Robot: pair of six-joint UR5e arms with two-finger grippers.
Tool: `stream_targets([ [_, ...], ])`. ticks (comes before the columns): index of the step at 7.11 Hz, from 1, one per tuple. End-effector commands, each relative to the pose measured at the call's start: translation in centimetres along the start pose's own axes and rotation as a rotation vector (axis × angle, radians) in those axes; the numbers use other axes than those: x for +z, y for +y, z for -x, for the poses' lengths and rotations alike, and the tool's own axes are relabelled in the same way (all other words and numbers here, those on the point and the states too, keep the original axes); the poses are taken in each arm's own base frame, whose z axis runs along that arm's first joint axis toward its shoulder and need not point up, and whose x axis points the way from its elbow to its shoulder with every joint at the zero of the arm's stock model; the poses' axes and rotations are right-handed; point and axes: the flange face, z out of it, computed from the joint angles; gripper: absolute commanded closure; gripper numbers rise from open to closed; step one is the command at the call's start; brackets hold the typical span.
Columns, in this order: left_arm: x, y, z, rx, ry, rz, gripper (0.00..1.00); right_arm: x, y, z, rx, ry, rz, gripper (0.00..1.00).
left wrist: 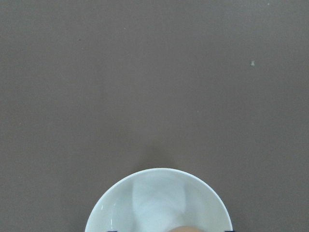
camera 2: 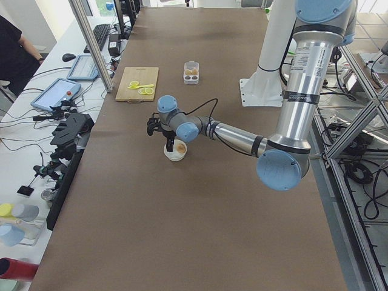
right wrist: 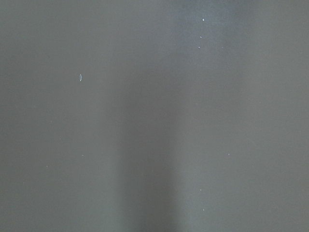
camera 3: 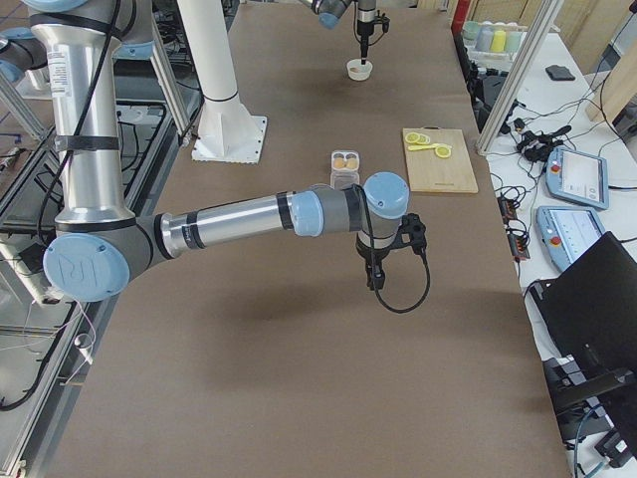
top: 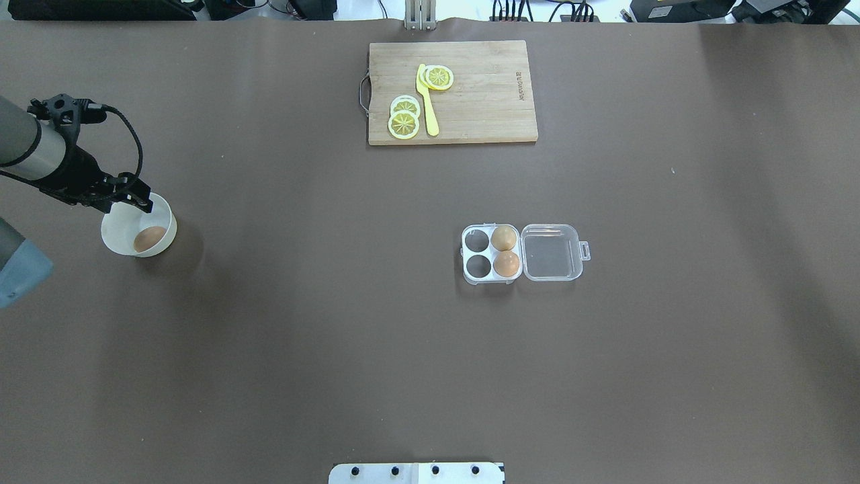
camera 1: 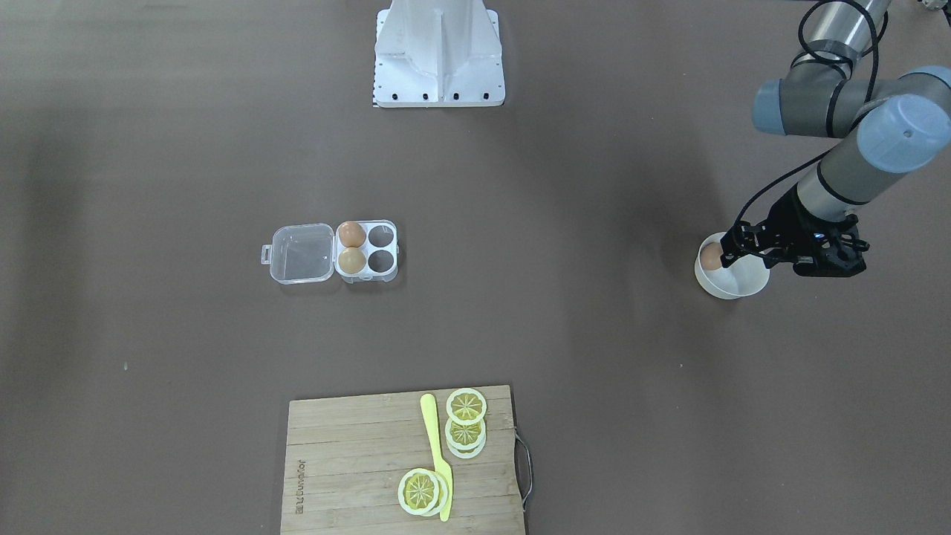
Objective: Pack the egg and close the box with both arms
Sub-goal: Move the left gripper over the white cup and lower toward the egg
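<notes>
The egg lies loose in the white bowl at the table's 9 o'clock in the overhead view. The left gripper hangs over the bowl's 12 o'clock rim with its jaws parted and holding nothing, probably lined up to drop around the egg. The box sits just toward 3 o'clock of centre; its lid is laid flat at 3 o'clock so the cells stay reachable; two packed eggs fill the hinge-side cells; the two empty cells face 9 o'clock, toward the bowl. The right gripper hovers above bare table, seemingly waiting for the lid; whether it is spread or closed I cannot tell.
</notes>
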Motion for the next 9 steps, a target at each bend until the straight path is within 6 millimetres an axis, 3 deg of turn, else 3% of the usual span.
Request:
stream_targets([
  [1, 1.1, 0.3, -0.3, 0.011, -0.007, 0.018, 0.22, 0.1, 0.0, 0.0, 0.001, -0.001, 0.002, 0.00],
  [4, 2.9, 0.9, -0.5, 0.023, -0.034, 0.026, 0.22, 0.0, 0.0, 0.0, -0.003, 0.001, 0.000, 0.00],
  [9, 3.4, 1.4, -1.3, 0.035, -0.030, 0.038, 0.22, 0.1, 0.0, 0.0, -0.002, 0.003, 0.001, 0.00],
])
